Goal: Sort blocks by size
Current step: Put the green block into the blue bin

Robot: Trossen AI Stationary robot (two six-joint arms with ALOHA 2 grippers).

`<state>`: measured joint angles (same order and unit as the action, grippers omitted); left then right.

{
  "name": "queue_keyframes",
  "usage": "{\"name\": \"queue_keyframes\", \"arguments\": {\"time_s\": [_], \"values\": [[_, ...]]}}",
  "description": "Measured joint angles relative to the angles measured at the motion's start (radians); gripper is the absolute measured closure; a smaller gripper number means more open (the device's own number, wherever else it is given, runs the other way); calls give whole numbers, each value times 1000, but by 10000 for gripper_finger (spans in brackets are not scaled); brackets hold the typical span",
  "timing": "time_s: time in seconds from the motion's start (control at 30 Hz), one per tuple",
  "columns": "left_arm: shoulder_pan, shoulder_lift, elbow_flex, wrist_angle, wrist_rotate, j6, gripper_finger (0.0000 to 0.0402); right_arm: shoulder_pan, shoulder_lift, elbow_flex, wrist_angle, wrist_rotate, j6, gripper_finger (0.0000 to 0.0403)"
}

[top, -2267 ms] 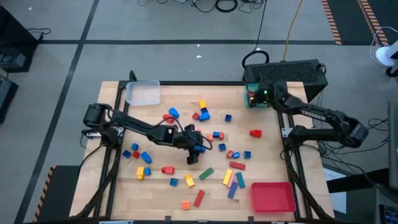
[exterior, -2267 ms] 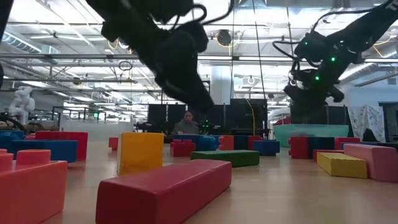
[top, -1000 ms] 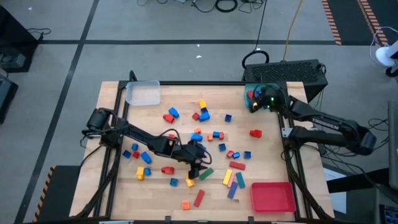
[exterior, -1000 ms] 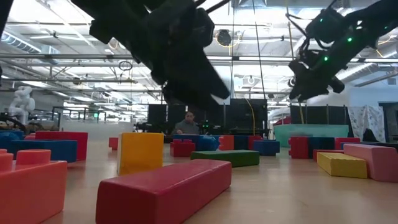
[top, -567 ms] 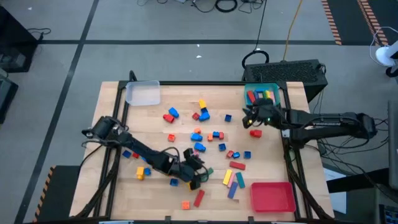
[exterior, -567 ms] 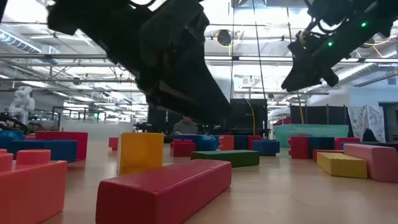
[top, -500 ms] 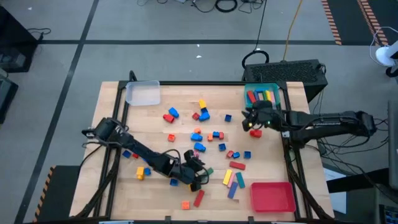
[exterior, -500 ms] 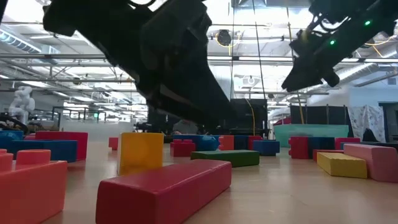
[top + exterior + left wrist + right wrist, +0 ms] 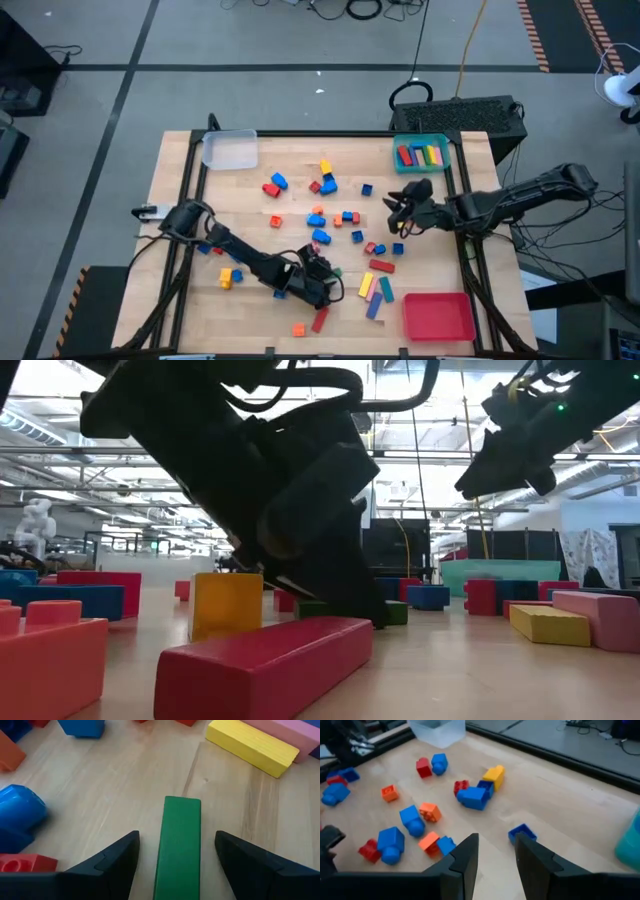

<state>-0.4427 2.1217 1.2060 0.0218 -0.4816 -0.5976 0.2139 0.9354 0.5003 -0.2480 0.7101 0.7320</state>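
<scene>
The left gripper is reaching low over the near part of the wooden table, its two dark fingers standing apart on either side of a long green block that is lying flat on the wood, with a gap showing on each side. Just beyond the green bar, a yellow bar is lying next to a pink one, and a red tray is sitting at the near right corner. Across the middle of the table, the smaller blocks in blue, red, orange and yellow are lying scattered. The right gripper is hovering above the right side of the table; its fingers are standing a little apart, seemingly with nothing between them, though the view there is narrow. At the far edge, a clear tray is sitting on the left and a teal tray holding several coloured bars on the right.
</scene>
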Motion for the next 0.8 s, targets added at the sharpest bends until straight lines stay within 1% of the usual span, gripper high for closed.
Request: {"name": "queue_keyframes", "arguments": {"time_s": [0.1, 0.17, 0.27, 0.33, 0.37, 0.43, 0.53, 0.6, 0.67, 0.8], "values": [[0, 1, 1, -19, 3, 0, 151, 15, 21, 0, 23, 6, -41, 295], [2, -1, 2, -47, 10, 0, 174, 26, 43, 0, 58, 5, -81, 302], [14, -5, 3, -71, 16, 33, 231, 50, 83, 0, 109, -7, -187, 317], [25, -5, 2, -69, 27, 66, 277, 70, 112, 0, 119, -55, -298, 326], [33, -5, 2, -69, 41, 88, 293, 77, 127, 0, 117, -86, -348, 329], [55, -5, 1, -68, 93, 127, 294, 87, 158, 0, 121, -139, -395, 333], [85, -7, 1, -66, 148, 151, 294, 91, 200, 0, 169, -188, -405, 334], [110, -23, -1, -63, 196, 186, 294, 92, 226, 0, 204, -251, -445, 332], [135, -39, -3, -58, 247, 213, 294, 94, 249, 0, 253, -312, -504, 331], [182, -89, -8, -83, 341, 267, 294, 132, 292, 0, 375, -404, -691, 333]]}}
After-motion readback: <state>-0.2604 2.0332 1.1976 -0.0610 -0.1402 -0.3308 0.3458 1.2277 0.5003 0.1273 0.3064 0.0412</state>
